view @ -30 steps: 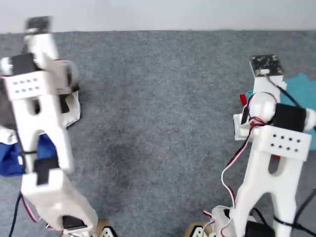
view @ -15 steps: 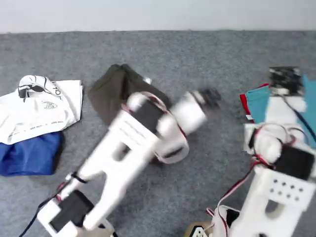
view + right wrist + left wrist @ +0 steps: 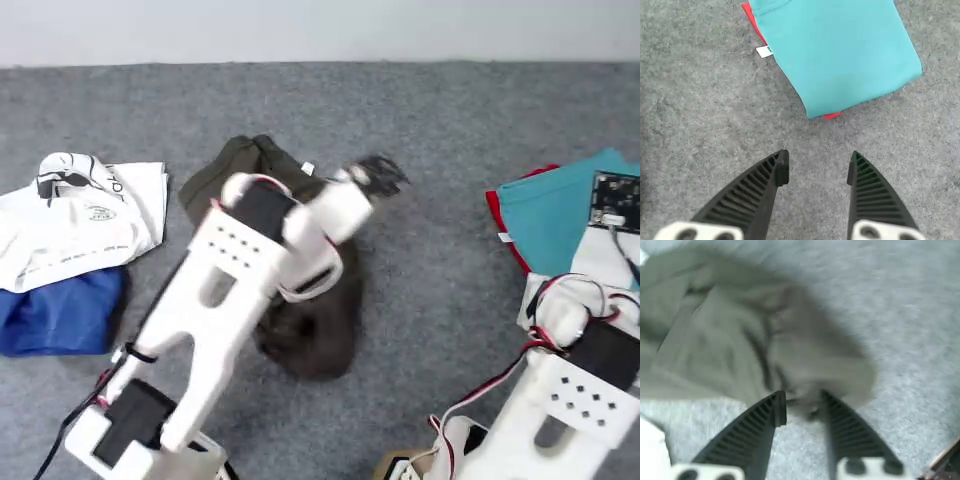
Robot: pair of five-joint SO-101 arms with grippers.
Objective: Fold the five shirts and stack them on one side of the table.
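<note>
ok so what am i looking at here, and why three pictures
These are two small robot arms, the left arm and the right arm, each ending in a claw. One picture looks down on the grey table; the other two come from cameras on the arms' wrists. Five shirts lie there: a white shirt and a blue shirt at one side, a teal shirt over a red shirt at the other, a dark shirt between. The left claw is opening, letting go of the dark shirt. The right claw is open and empty, above bare table by the teal shirt.
</note>
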